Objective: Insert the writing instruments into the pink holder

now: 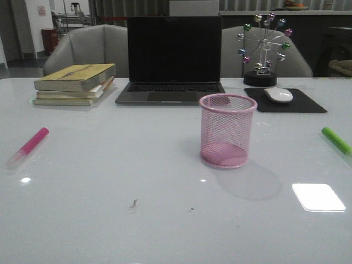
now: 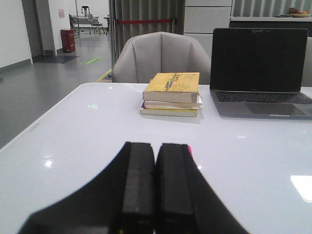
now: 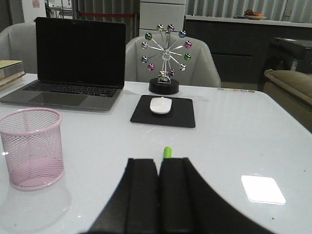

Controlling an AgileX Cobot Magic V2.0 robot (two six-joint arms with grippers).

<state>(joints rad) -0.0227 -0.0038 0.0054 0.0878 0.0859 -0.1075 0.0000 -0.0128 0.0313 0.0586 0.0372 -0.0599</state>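
The pink holder (image 1: 227,130) (image 3: 31,147) stands upright and empty in the middle of the white table. A magenta-pink marker (image 1: 28,146) with a pale cap lies flat near the table's left edge. The green marker (image 1: 336,139) lies flat at the right edge. Neither arm shows in the front view. In the left wrist view my left gripper (image 2: 155,147) is shut and empty, with a sliver of the pink marker (image 2: 189,148) peeking past one finger. My right gripper (image 3: 159,162) is shut and empty too, the green marker's tip (image 3: 167,151) showing just beyond its fingertips.
Behind the holder sit a dark laptop (image 1: 171,59), a stack of books (image 1: 75,83) at the back left, and a mouse (image 1: 278,94) on a black pad (image 1: 286,100) with a ball-wheel ornament (image 1: 262,50) at the back right. Grey chairs stand behind the table.
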